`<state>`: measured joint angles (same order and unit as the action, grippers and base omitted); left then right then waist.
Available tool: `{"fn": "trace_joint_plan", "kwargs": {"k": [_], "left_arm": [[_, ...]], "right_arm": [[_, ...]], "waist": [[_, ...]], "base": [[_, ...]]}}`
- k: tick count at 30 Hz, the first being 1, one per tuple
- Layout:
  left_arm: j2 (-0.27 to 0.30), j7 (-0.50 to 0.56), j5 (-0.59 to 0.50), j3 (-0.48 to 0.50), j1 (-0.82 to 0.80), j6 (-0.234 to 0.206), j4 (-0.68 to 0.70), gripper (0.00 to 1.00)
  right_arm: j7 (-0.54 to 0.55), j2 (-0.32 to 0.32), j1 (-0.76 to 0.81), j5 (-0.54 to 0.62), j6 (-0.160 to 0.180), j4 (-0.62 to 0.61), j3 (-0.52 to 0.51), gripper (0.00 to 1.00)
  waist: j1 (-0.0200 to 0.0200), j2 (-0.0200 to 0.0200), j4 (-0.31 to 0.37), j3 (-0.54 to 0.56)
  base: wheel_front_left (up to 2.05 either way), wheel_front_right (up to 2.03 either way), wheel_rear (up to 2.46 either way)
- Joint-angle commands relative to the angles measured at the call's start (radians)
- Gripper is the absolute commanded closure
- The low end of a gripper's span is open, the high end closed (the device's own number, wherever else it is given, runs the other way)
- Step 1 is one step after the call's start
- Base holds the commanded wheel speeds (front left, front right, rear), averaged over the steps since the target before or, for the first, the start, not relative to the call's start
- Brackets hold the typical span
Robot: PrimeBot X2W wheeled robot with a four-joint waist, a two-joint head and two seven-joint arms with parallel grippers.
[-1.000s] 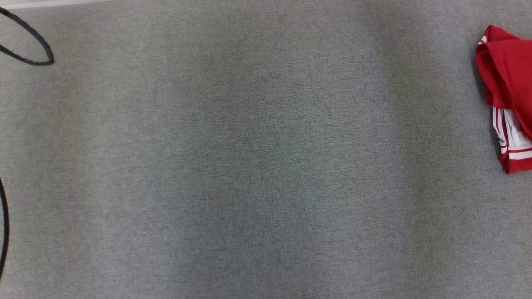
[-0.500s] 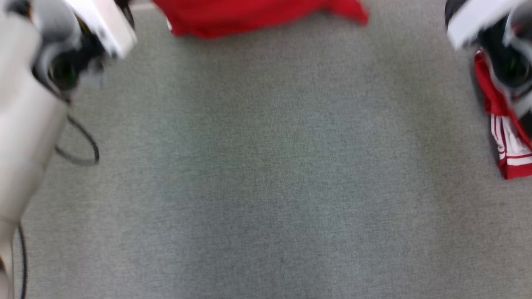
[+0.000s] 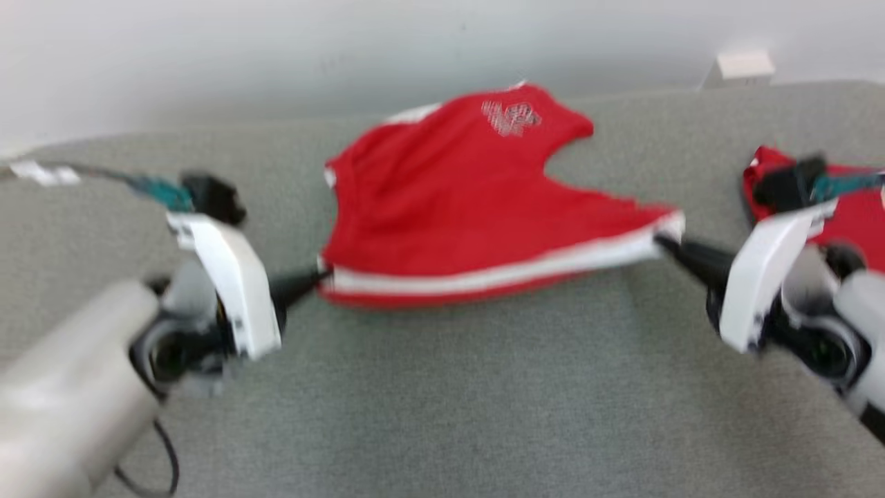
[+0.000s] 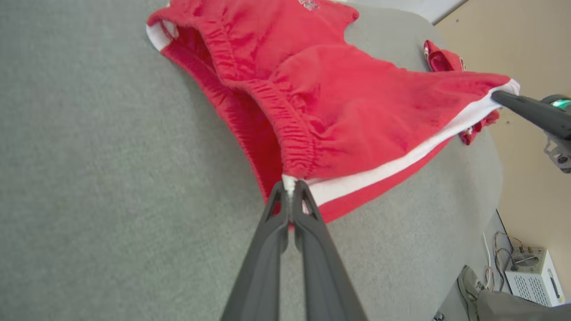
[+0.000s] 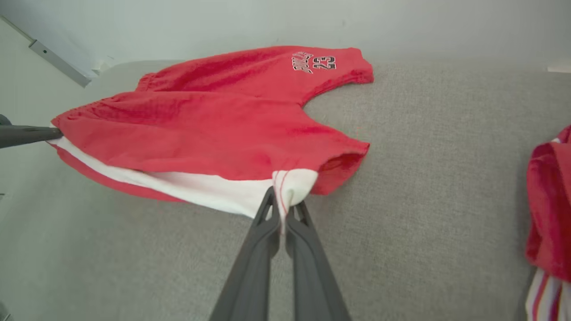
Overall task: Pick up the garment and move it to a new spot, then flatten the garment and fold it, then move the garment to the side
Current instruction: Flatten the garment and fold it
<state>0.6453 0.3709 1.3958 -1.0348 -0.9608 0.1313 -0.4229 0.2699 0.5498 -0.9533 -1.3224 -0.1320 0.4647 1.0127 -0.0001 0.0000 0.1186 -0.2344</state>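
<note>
A pair of red shorts [image 3: 456, 200] with a white side stripe hangs stretched between both grippers above the grey table [image 3: 442, 415], its far leg resting on the cloth surface. My left gripper [image 3: 319, 277] is shut on the waistband corner, seen close up in the left wrist view [image 4: 289, 183]. My right gripper [image 3: 660, 242] is shut on the white-striped leg hem [image 5: 290, 187]. White lettering with "23" [image 5: 314, 62] marks the far leg of the shorts [image 5: 214, 125].
A second red and white garment [image 3: 836, 200] lies crumpled at the table's right side, behind my right wrist, also at the right edge of the right wrist view [image 5: 551, 214]. A pale wall [image 3: 346, 48] runs behind the table. A black cable [image 3: 162, 463] loops at lower left.
The head camera has tilted up, so the whole picture shifted. Both arms and the stretched shorts now sit mid-frame, where a second ago only bare table and the side garment showed.
</note>
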Motion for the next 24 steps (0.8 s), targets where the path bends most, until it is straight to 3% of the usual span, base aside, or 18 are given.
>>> {"fn": "trace_joint_plan", "kwargs": {"k": [1, 10, 18, 21, 24], "left_arm": [[0.017, 0.018, 0.016, -0.025, 0.053, -0.002, 0.03, 1.0], [0.115, 0.101, 0.137, -0.089, 0.237, -0.002, 0.225, 1.0], [0.213, 0.156, 0.247, -0.094, 0.329, -0.008, 0.373, 1.0], [0.239, 0.166, 0.27, -0.079, 0.314, -0.028, 0.409, 1.0], [0.246, 0.182, 0.286, -0.054, 0.274, -0.051, 0.414, 1.0]], "right_arm": [[0.032, 0.039, 0.054, -0.022, 0.003, -0.033, 0.028, 1.0], [0.182, 0.194, 0.222, -0.113, 0.003, -0.231, 0.123, 1.0], [0.281, 0.319, 0.278, -0.219, 0.003, -0.359, 0.112, 1.0], [0.318, 0.348, 0.239, -0.229, 0.003, -0.377, 0.097, 1.0], [0.354, 0.332, 0.174, -0.229, 0.003, -0.341, 0.076, 1.0]], "waist": [[0.0001, 0.0, 0.001, 0.067], [0.0001, 0.0, 0.005, 0.181], [0.0001, 0.0, 0.007, 0.225], [0.0001, 0.0, -0.002, 0.212], [0.0001, 0.0, -0.017, 0.177]], "base": [[0.0, 0.0, 0.0], [0.0, 0.0, 0.0], [0.0, 0.0, 0.0], [0.0, 0.0, 0.0], [0.0, 0.0, 0.0]]}}
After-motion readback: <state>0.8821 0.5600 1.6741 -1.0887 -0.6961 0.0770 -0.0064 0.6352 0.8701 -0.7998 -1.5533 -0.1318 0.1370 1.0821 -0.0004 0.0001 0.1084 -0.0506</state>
